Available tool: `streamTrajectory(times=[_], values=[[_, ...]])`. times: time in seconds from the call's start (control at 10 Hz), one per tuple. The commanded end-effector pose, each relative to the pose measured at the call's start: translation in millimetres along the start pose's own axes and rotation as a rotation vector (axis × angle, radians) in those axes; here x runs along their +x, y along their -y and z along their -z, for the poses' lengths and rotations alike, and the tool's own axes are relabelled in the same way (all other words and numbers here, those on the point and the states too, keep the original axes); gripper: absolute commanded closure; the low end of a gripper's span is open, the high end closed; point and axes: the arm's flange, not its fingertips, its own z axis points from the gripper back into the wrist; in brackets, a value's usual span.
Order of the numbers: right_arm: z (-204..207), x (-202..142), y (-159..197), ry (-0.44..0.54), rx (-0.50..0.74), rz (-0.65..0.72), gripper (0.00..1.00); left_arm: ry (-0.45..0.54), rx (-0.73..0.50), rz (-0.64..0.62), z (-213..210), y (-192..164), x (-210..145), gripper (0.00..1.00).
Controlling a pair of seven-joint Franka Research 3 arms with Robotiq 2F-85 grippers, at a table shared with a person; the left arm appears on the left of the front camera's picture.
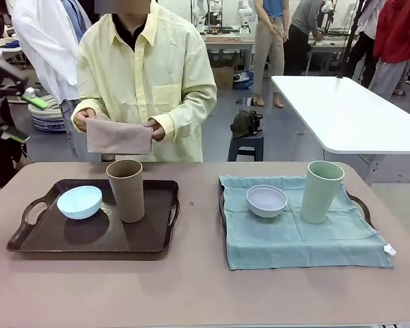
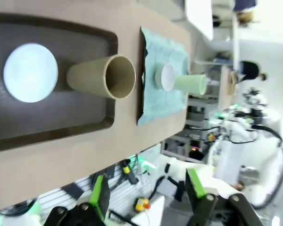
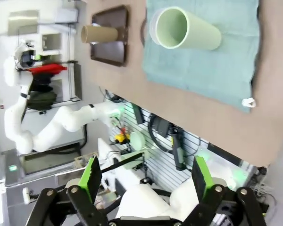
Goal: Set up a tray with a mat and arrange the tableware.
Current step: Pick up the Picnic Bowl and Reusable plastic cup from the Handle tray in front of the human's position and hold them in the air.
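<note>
A dark brown tray (image 1: 34,239) on the left carries a pale blue bowl (image 1: 79,202) and a tan-brown cup (image 1: 126,190). On the right, a teal mat (image 1: 294,239) covers a second tray (image 1: 361,205) and bears a greyish white bowl (image 1: 266,200) and a pale green cup (image 1: 321,192). At the far side a person holds a folded beige mat (image 1: 119,136) in both hands. My left gripper (image 1: 24,117) hangs open, high at the far left; from its wrist (image 2: 147,193) I see the tan cup (image 2: 101,77) and blue bowl (image 2: 30,72) close by. My right gripper (image 3: 146,178) is open, high up and out of the front view.
The brown table (image 1: 191,290) has bare room along its front edge and between the two trays. A white table (image 1: 348,109) and a black stool (image 1: 246,143) stand behind on the right. Other people stand farther back.
</note>
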Motion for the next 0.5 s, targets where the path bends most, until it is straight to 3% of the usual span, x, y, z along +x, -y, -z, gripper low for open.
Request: streamTrajectory(times=[0.0, 0.3, 0.4], values=[[3, -2, 12, 0.005, 0.095, 0.016, 0.0, 0.012, -0.099, -0.014, -8, -28, -14, 0.15], [24, -13, 36, -0.025, 0.096, 0.088, 0.0, 0.052, -0.107, -0.01, -24, -31, -27, 0.15], [36, -15, 33, -0.066, -0.009, 0.085, 0.0, 0.124, 0.013, 0.05, -25, -14, -34, 0.15]])
